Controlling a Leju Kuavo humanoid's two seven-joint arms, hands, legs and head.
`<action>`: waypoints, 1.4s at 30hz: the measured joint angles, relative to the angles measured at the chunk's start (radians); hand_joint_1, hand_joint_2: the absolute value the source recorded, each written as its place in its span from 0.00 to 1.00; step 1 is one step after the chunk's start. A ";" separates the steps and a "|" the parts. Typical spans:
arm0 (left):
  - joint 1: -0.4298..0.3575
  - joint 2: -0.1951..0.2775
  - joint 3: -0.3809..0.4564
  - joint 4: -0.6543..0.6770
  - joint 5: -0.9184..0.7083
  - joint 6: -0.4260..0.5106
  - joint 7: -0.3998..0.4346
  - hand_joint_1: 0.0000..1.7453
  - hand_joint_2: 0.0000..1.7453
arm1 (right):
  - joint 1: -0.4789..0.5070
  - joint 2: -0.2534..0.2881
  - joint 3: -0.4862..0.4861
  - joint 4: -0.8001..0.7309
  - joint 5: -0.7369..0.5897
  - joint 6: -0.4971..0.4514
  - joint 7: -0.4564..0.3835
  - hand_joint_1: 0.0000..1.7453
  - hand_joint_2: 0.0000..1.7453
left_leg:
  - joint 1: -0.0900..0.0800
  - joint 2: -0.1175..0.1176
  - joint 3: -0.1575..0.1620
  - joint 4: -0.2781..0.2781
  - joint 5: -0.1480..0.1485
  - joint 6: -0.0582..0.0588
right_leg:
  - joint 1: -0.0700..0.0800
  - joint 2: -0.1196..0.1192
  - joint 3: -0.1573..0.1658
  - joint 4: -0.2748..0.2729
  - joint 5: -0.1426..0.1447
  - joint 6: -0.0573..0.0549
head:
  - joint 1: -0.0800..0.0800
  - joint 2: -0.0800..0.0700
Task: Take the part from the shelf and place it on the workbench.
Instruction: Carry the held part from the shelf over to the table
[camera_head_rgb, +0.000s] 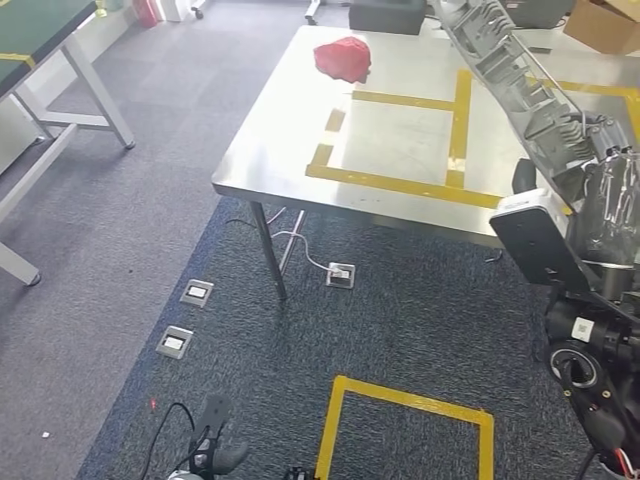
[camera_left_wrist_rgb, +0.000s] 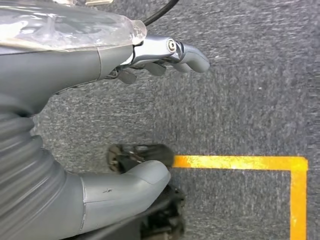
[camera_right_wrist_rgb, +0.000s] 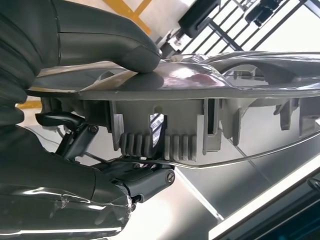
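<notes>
Here the right robot hand (camera_right_wrist_rgb: 113, 115) is clamped on the part (camera_right_wrist_rgb: 211, 95), a long grey ribbed moulding: in the right wrist view the thick thumb presses on its broad face while the darker fingers (camera_right_wrist_rgb: 147, 182) close against its toothed underside. In the head view the part (camera_head_rgb: 521, 85) slants up and away from the right robot hand (camera_head_rgb: 604, 200), reaching over the near right area of the steel surface (camera_head_rgb: 279, 150) without resting on it. Yellow tape lines (camera_head_rgb: 407, 187) mark out a rectangle on that surface, and a red cloth (camera_head_rgb: 343, 57) lies near its far edge, well apart from the part.

The left robot hand (camera_left_wrist_rgb: 124, 115) hangs low over the grey carpet (camera_left_wrist_rgb: 241, 110), holding nothing, its thumb and fingers (camera_left_wrist_rgb: 188, 54) apart. Just beyond it a yellow tape corner (camera_left_wrist_rgb: 264, 162) is laid on the carpet; the head view shows this as a taped square (camera_head_rgb: 411, 425) on the floor in front of the surface. Two floor sockets (camera_head_rgb: 185, 318) sit to the left, and a cable (camera_head_rgb: 302, 250) trails under the surface.
</notes>
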 joint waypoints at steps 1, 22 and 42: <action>0.000 0.001 0.000 0.000 -0.002 0.000 0.000 0.00 1.00 | 0.000 0.000 0.000 0.000 0.000 0.000 0.001 1.00 1.00 | -0.001 0.000 0.010 -0.060 0.041 0.003 | 0.000 0.001 0.015 0.000 -0.012 0.001 | -0.001 0.000; -0.004 0.001 0.000 0.000 -0.010 -0.003 0.007 0.00 1.00 | 0.019 -0.001 -0.006 -0.013 0.004 -0.009 0.019 1.00 1.00 | -0.002 -0.006 0.235 -0.284 0.072 0.027 | -0.004 -0.008 -0.084 0.012 0.057 0.028 | 0.008 0.000; 0.000 0.002 0.000 0.000 -0.023 -0.006 0.007 0.00 1.00 | 0.042 -0.023 -0.026 -0.053 0.000 0.002 0.045 1.00 1.00 | 0.000 -0.001 0.119 -0.290 0.176 0.061 | -0.004 0.001 -0.027 0.194 -0.115 0.048 | 0.003 0.000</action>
